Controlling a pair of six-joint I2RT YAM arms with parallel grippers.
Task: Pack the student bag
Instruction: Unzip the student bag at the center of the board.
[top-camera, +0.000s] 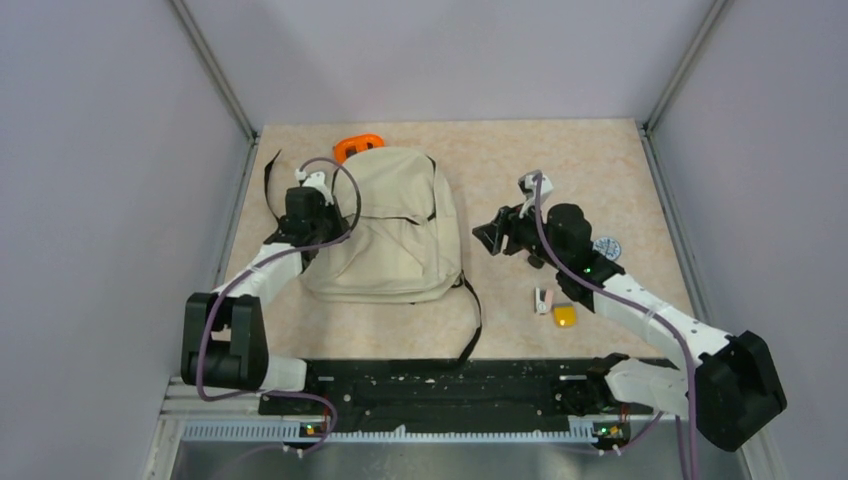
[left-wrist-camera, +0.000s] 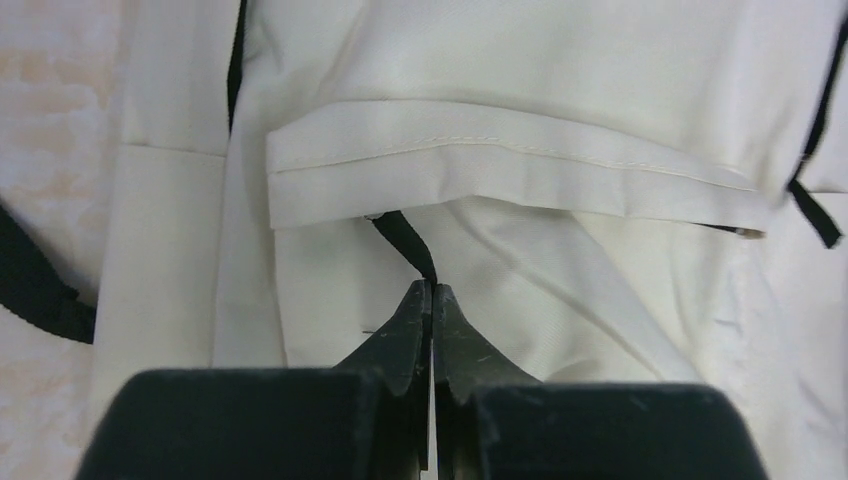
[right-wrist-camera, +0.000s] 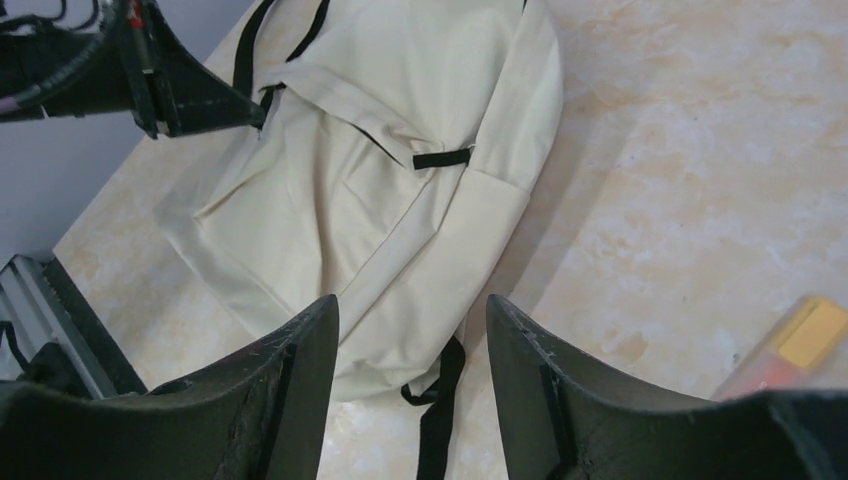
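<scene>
Left wrist: left gripper (left-wrist-camera: 432, 288) clamped on black pull strap (left-wrist-camera: 403, 238) of student bag (left-wrist-camera: 560, 80).
Right wrist: right gripper (right-wrist-camera: 410, 308) apart, over table (right-wrist-camera: 700, 150).

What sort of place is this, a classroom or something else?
Probably a robot test cell, not a classroom: plain grey walls enclose a beige marbled tabletop, and two white-and-black robot arms stand on a black rail near a large beige fabric backpack.

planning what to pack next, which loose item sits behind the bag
The orange one, peeking past the student bag's far edge; the yellow piece lies to its right.
</scene>
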